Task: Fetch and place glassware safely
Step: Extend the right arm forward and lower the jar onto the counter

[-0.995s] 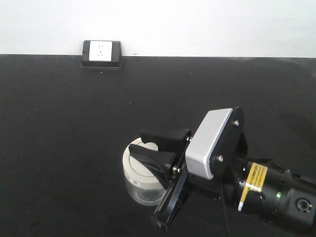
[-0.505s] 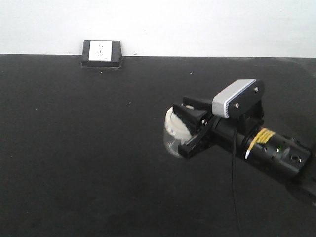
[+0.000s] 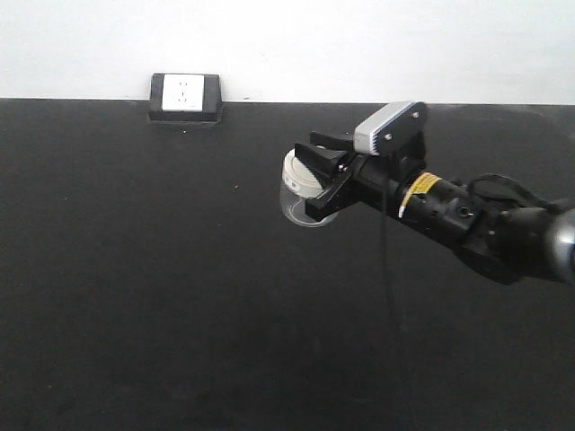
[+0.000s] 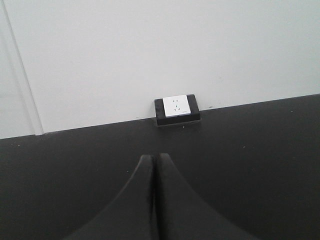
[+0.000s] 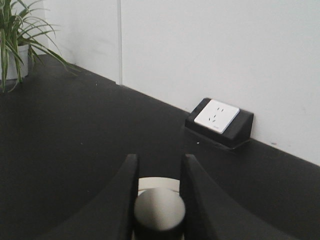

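- While the right pincer point(image 3: 321, 176) grips it from the right, the small squat clear glass jar point(image 3: 299, 205) sits over the far, right-of-middle part of the flat black bench point(image 3: 135, 287).
- Its round cream-white lid point(image 3: 296, 171) shows just left of the black fingers point(image 3: 320, 158), and the clear body shows below them.
- From the right wrist view, the two dark fingers point(image 5: 126, 190) of that pincer point(image 5: 160, 165) flank the lid point(image 5: 158, 183) and its central knob point(image 5: 159, 210), one on each side and close against it.
- Whether the jar rests on the bench or hangs just above it cannot be told.
- Reaching in from the right edge of the front view, the right arm point(image 3: 467, 220) lies low and nearly level, pointing left and slightly toward the wall.
- A grey-white camera housing point(image 3: 389, 127) sits on top of its wrist, and a thin black cable point(image 3: 388, 269) hangs down from it.
- Seen from its own wrist view, the left pincer point(image 4: 153, 165) is clenched on nothing, its fingers pressed together and aimed toward the wall.
- A black box with a white socket face point(image 3: 185, 97) stands against the white wall point(image 3: 359, 45), beyond and left of the jar and well apart from it.
- A green potted plant point(image 5: 15, 40) stands at the far left of the right wrist view.
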Motion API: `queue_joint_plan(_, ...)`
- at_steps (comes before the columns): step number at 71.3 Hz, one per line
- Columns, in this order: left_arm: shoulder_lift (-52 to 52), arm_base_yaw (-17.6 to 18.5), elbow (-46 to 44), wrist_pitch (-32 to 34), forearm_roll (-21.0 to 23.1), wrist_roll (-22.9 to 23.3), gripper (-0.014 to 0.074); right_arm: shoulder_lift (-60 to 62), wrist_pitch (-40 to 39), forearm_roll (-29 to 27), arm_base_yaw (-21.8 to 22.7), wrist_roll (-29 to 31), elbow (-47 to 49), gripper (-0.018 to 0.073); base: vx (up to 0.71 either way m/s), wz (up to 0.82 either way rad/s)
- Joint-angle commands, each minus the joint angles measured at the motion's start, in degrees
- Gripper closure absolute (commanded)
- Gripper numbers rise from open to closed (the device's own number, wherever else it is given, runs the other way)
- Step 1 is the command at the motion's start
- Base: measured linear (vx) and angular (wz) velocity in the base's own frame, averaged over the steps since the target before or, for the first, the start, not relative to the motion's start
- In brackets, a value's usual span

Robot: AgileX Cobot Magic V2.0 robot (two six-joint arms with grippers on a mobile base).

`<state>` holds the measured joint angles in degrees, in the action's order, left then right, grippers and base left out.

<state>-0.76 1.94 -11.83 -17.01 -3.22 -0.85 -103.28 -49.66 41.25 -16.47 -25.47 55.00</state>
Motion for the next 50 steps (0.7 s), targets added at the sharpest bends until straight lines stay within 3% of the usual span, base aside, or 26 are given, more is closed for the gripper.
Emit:
queue_joint_plan(1,0.5,0.1,-1.4,3.8,0.3,0.4,0.0603,-2.0,-7.5,-1.7,0.3,2.3,4.8,0.0559,0.0,0.0)
queue_joint_plan(24,0.5,0.1,-1.4,3.8,0.3,0.4,0.0603,-15.4,-13.0,-2.2,0.3,5.3,11.6,0.0559,0.0,0.0)
queue_joint_plan(50,0.5,0.1,-1.4,3.8,0.3,0.4,0.0603,-18.9,-11.5,-2.6,0.3,7.4,12.4,0.0559,0.0,0.0)
